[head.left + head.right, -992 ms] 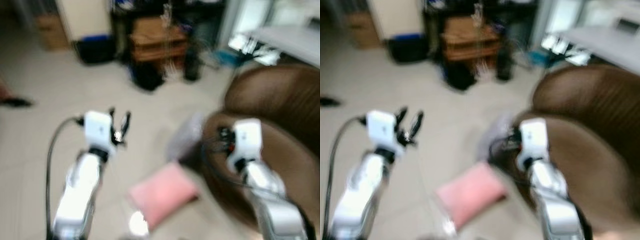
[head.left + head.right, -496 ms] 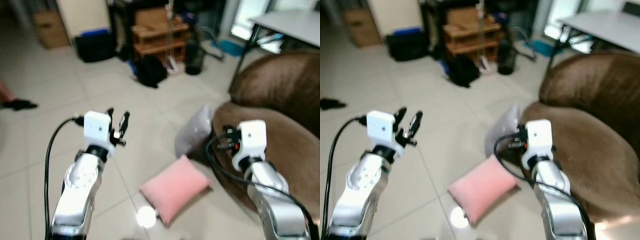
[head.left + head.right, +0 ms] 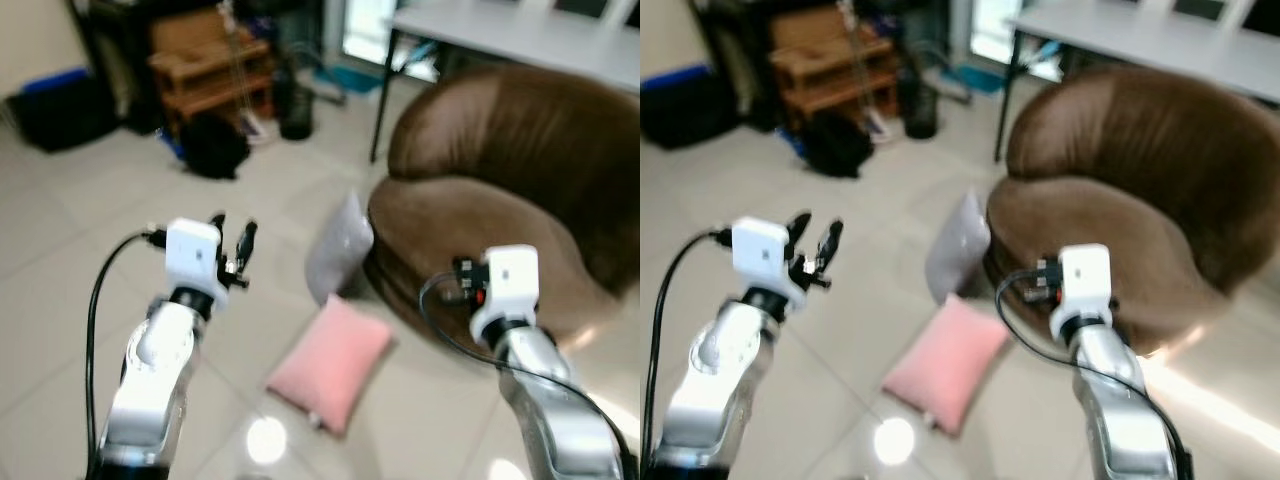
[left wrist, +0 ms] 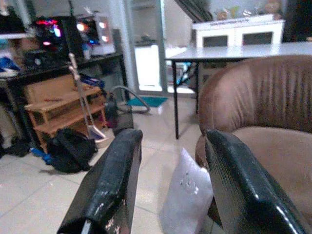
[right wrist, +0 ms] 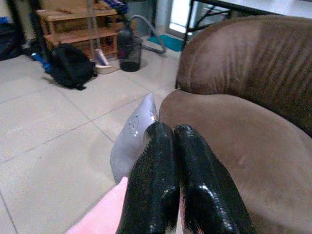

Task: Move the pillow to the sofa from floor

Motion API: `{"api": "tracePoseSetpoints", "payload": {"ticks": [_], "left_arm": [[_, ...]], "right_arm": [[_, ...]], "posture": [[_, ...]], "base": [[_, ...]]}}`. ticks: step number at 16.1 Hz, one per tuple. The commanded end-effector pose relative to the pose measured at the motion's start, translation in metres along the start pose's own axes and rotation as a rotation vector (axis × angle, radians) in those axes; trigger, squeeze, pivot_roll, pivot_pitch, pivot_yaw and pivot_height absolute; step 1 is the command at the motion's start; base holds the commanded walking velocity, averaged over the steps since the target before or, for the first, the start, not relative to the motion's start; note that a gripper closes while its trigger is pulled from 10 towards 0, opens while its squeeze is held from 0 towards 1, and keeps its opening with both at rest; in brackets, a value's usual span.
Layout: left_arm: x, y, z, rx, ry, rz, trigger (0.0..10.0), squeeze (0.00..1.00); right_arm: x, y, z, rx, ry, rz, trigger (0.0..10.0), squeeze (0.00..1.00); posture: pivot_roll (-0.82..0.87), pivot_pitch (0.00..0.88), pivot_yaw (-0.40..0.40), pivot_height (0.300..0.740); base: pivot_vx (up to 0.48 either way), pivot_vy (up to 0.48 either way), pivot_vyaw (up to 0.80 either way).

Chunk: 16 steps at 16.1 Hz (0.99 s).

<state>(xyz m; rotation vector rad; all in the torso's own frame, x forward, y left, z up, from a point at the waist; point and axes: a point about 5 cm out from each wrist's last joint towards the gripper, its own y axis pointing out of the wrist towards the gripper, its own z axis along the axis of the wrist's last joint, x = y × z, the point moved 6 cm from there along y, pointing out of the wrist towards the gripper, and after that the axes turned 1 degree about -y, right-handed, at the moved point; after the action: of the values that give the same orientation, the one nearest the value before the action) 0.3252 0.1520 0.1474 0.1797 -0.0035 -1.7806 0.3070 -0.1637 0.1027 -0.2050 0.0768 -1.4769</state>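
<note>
Left claw (image 3: 232, 240) released | right claw (image 5: 168, 141) clenched, empty | pink pillow (image 3: 330, 364) on floor

Left arm: I hold it raised and bent on my left side, silver forearm rising to the white wrist block, a black cable looping out from it.
Left gripper (image 3: 232, 244): its two black fingers (image 4: 109, 185) point forward and away from me, spread well apart with nothing between them.
Right arm: I hold it raised on my right, silver forearm climbing to its white wrist block, black cables curling off the near-left side.
Right gripper (image 5: 174, 180): its two black fingers (image 5: 152, 187) are pressed together along their length, empty, pointing forward.
</note>
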Motion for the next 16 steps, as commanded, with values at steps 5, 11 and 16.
{"api": "tracePoseSetpoints", "payload": {"ticks": [5,11,16], "left_arm": [[-0.0034,0.0005,-0.0008,-0.010,0.019,0.001,10.0,0.00],[-0.0025,0.0017,-0.0004,-0.013,0.026,-0.009,10.0,0.00],[-0.0012,0.0024,-0.0005,-0.017,0.028,-0.018,10.0,0.00]], "right_arm": [[-0.0025,-0.0018,-0.0017,-0.003,0.017,0.005,10.0,0.00],[-0.0032,-0.0030,-0.0024,-0.004,0.023,0.002,10.0,0.00],[-0.0001,-0.0044,-0.0056,-0.009,0.036,-0.015,10.0,0.00]], "posture": [[-0.02,0.034,0.011,0.740],[-0.02,0.043,0.017,0.740],[-0.02,0.047,0.021,0.740]], "base": [[0.000,0.428,-0.80],[0.000,0.461,-0.80],[0.000,0.475,-0.80]]}}
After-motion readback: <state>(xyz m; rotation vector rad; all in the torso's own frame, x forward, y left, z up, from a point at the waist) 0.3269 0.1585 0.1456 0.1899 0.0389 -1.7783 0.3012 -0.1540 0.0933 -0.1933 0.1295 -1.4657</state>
